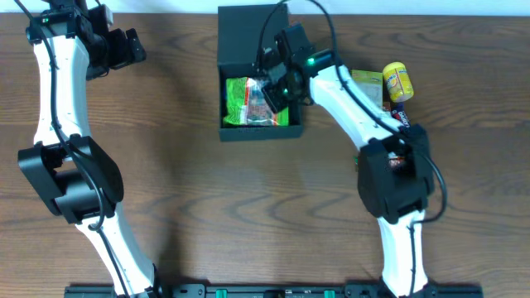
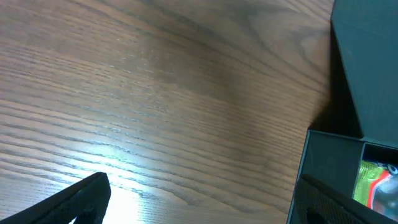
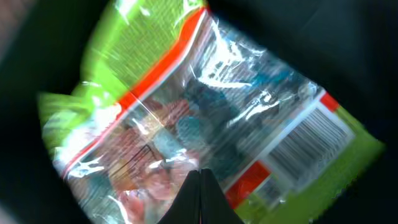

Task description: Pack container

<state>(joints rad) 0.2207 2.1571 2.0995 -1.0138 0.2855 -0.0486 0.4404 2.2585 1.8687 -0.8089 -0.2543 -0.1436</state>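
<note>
The container [image 1: 257, 131] is sitting at the far middle of the worktop [image 1: 190, 190], with its lid [image 1: 244, 37] lying flipped open behind it. A green packet [image 1: 244, 103] with a clear window is lying inside and filling most of the floor.

The right arm is reaching in from the right side, and the right claw [image 1: 267, 96] is hanging over the packet, inside the container walls. In the right wrist view its fingers [image 3: 200, 199] are pressing together into one clenched point. That point is sitting right over the packet's clear window, near the red stripe and the barcode. I cannot tell whether it is pinching the film or only touching it.

The left claw [image 1: 135, 48] is hovering at the far left, well apart from the container. It is standing released, with nothing between its fingers. In its own view the two fingers [image 2: 81, 199] are showing wide apart at the bottom corners, above bare wood, and the container's corner is showing at the right edge.

Right of the container, a yellow tub [image 1: 398, 81] is lying on its side, beside a flat packet [image 1: 368, 83] that the right arm is partly covering.
</note>
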